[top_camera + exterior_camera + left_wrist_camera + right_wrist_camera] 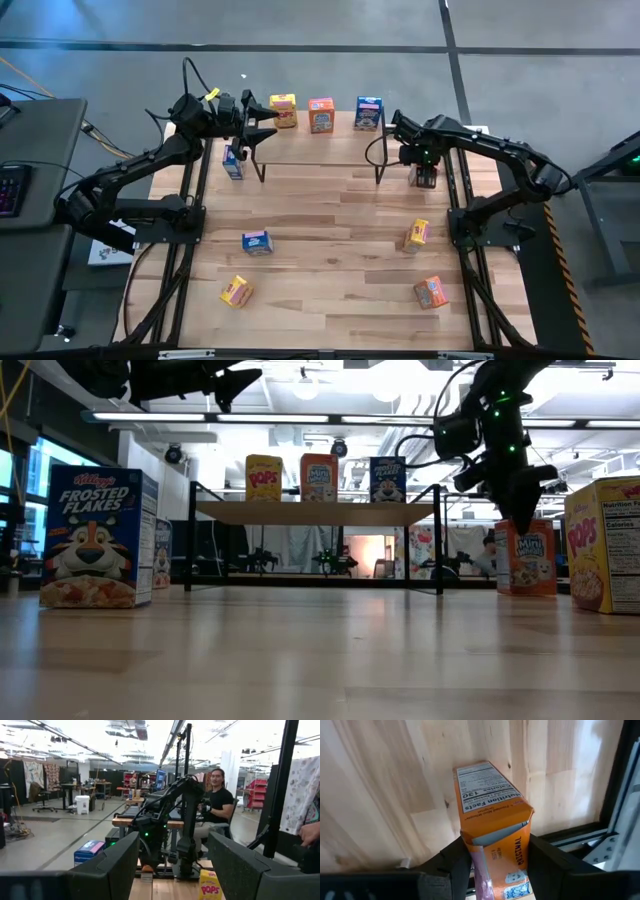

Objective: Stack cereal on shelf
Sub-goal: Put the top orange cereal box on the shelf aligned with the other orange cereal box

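Right wrist view shows my right gripper closed around an orange cereal box standing on the table near its right edge, beside the shelf. Three boxes stand along the shelf's far side. My left gripper hangs half open over the shelf's left end, holding nothing.

3 cereal boxes stand along the shelf; 6 on the table.

Overhead, table-level, two wrist views; shared shelf.
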{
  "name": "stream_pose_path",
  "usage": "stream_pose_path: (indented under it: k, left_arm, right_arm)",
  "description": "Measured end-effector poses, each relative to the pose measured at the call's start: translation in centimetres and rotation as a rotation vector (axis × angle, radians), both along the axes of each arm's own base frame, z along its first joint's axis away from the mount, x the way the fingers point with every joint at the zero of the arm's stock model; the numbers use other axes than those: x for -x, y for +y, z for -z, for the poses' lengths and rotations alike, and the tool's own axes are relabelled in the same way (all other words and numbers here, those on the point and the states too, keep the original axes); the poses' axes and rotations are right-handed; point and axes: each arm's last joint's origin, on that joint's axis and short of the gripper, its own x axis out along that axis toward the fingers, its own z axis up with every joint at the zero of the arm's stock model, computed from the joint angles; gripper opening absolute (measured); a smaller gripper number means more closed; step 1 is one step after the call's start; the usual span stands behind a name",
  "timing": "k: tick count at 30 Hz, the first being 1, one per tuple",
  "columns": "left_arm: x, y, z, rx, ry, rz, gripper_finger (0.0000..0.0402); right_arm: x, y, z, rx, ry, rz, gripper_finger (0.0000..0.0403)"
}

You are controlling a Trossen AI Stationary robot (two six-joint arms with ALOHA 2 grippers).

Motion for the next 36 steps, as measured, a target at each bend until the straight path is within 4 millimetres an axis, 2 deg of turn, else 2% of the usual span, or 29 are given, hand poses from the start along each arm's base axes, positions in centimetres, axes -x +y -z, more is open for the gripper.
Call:
stream_pose_path:
  k: [9, 18, 27, 36]
  left_arm:
    - [0.0, 0.0, 0.0, -0.001, 0.003, 0.01, 0.0235]
    - [0.0, 0.1, 0.0, -0.013, -0.005, -0.036, 0.0286]
    - [0.0, 0.4, 0.3, 0.028, 0.007, -0.129, 0.032]
    - [0.0, 0.4, 0.3, 0.029, 0.008, -0.129, 0.0322]
  right_arm:
    - [-0.4, 0.8, 0.0, -0.034, -0.008, 0.008, 0.0156]
    - [-1.0, 2.1, -0.2, -0.037, 0.011, 0.012, 0.0156]
    - [-2.0, 2.6, -4.3, 0.003, -0.041, 0.086, 0.0156]
    - [-2.5, 3.8, -9.3, 0.05, -0.109, 0.165, 0.0156]
